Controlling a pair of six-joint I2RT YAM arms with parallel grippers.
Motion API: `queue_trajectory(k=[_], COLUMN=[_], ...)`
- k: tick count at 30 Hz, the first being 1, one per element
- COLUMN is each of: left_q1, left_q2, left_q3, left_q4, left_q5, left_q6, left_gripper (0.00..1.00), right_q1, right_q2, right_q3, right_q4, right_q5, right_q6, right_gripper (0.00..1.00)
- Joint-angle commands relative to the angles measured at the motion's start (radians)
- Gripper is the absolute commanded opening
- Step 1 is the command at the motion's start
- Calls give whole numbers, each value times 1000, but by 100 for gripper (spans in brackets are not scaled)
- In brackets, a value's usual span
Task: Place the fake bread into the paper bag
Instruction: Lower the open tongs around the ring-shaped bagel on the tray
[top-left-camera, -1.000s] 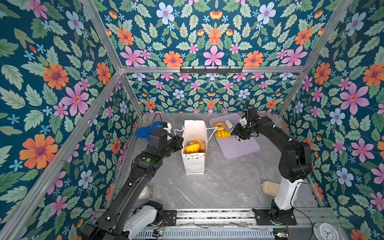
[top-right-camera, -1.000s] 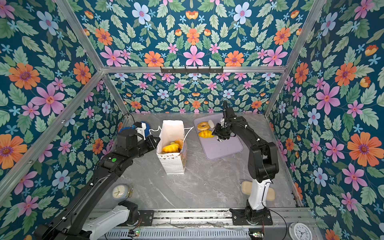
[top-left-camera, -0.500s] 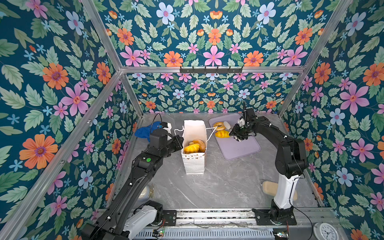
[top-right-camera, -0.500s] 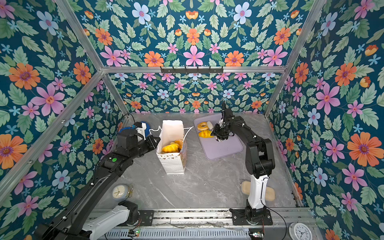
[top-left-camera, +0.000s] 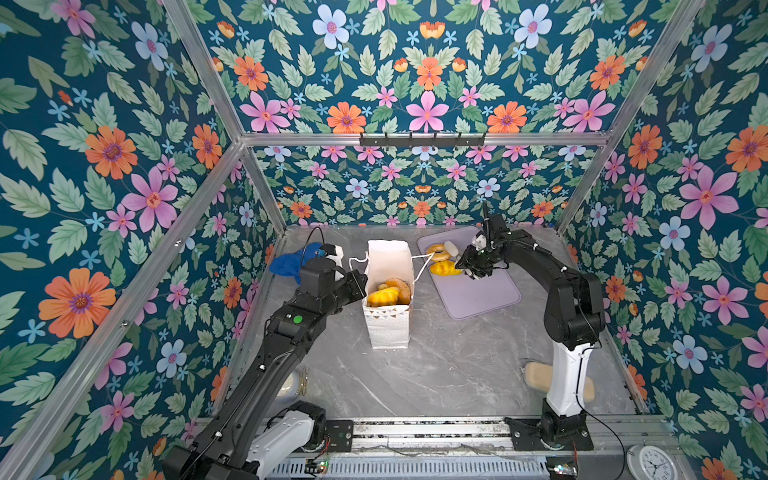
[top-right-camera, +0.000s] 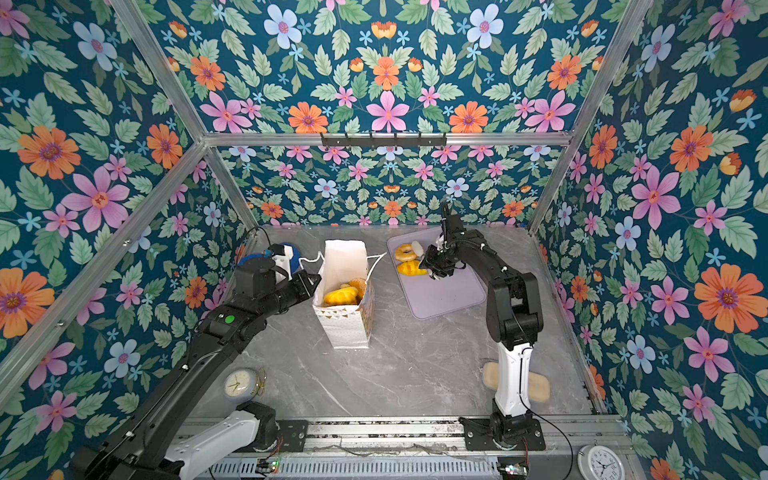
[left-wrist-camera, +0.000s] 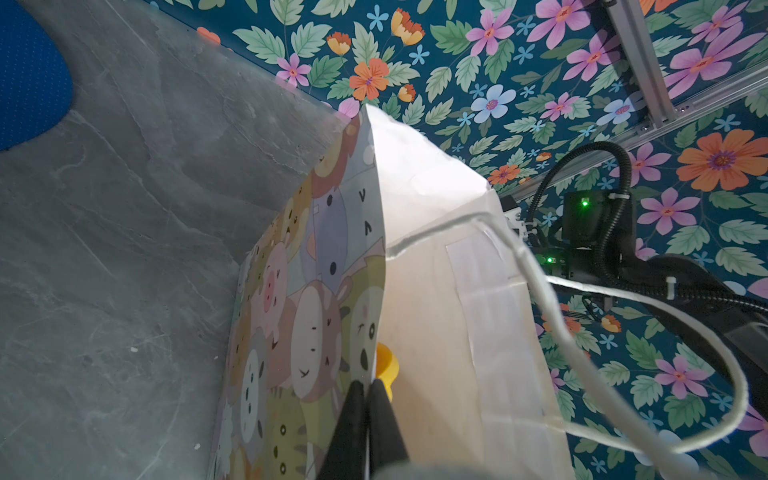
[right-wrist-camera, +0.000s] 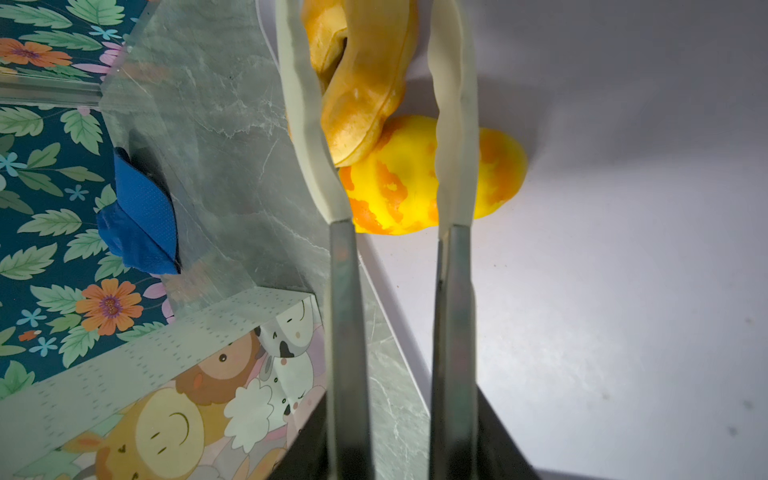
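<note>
Black left fingers (left-wrist-camera: 353, 415) are closed flat, pinching the rim of the paper bag (top-left-camera: 386, 328) (upright, mid worktop (top-left-camera: 436, 374)). Several fake bread (top-left-camera: 384, 296) pieces lie inside. Over the lilac tray (top-left-camera: 478, 295), the right fingers (right-wrist-camera: 453, 124) stand part open, straddling the ring bagel (right-wrist-camera: 361, 83) and yellow bun (right-wrist-camera: 399, 183), visibly clamping neither.

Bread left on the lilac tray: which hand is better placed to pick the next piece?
Right. The right hand straddles the ring bagel on the tray; the left hand pinches the paper bag.
</note>
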Motion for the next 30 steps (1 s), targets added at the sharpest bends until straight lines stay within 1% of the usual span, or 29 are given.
queue_trajectory(k=[1,9,22,30], left_q1=[0,0,0,0], left_q2=[1,-4,-6,-9], left_q3=[-5,-3,-3,-3], left_q4=[-29,-34,-34,-36], left_q5=[-3,-8,-8,-10], left_q6=[14,15,15,15], left_gripper=[8,8,8,8], right_q1=[0,1,0,0], right_q2=[14,52,52,72], right_q3=[25,68,73,106], right_q4=[-15,-34,-60,-77], right_q5=[-19,-22,-8,-18], right_q6=[-11,-15,-21,-24], right_gripper=[40,39,38,39])
